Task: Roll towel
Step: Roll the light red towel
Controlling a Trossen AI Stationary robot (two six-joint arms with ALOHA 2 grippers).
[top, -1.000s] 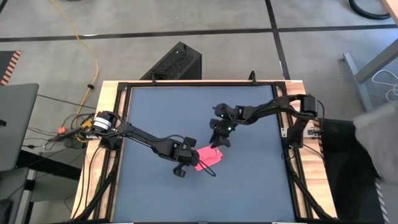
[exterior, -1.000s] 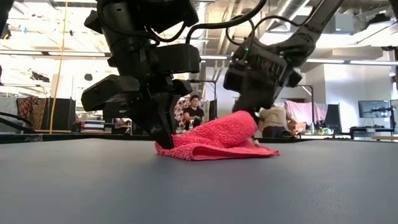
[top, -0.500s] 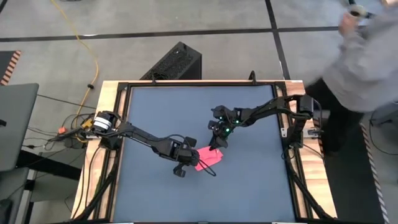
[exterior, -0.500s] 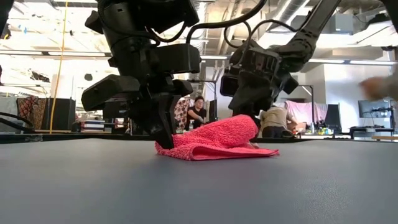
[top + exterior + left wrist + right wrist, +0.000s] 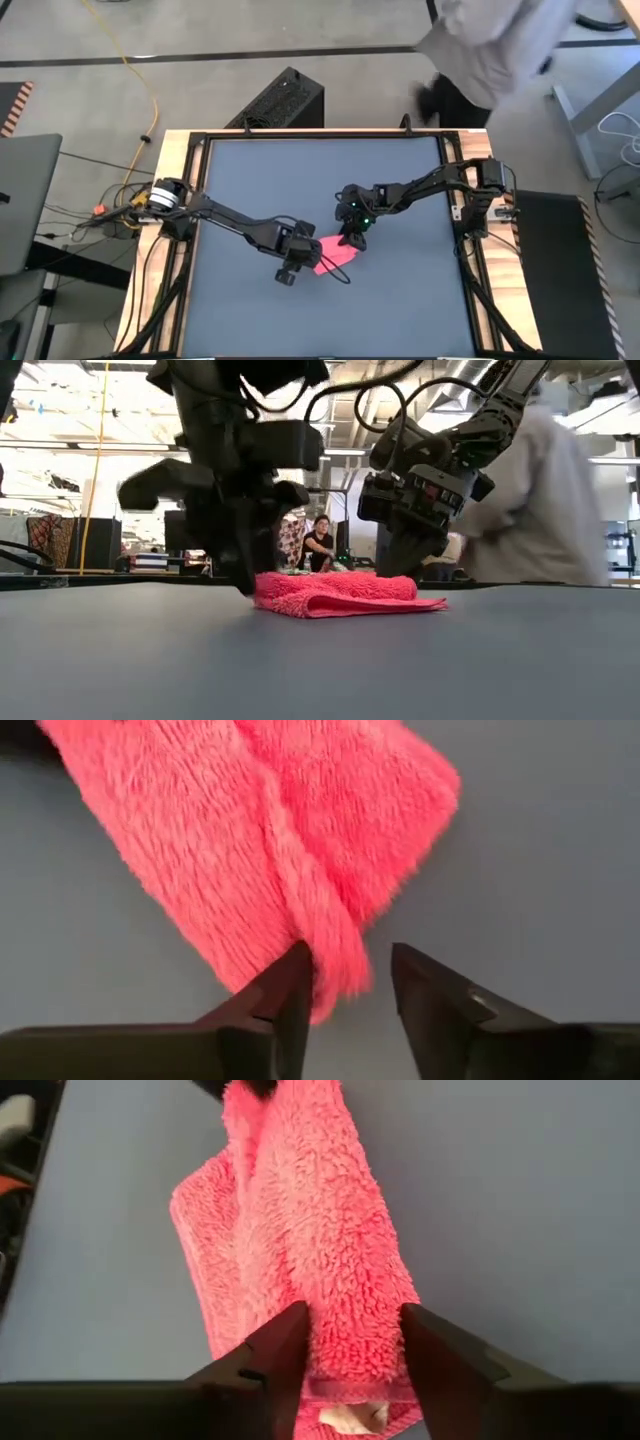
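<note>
Flattening since a second ago, the folded pinkish-red fluffy towel [image 5: 335,592] lies lower on the dark counter [image 5: 400,290], with the left gripper [image 5: 303,254] and right gripper [image 5: 352,240] partly open at opposite ends.

Towel [image 5: 331,253]: small pinkish-red terry cloth, fluffy pile, folded over on itself into a low, flattened bundle with a thin flap trailing at one side [image 5: 335,593]. Lies flat on the dark table, near its middle, well clear of all four edges.

Overhead looking down, table-level sideways, both wrists close on towel [image 5: 336,253]
</note>
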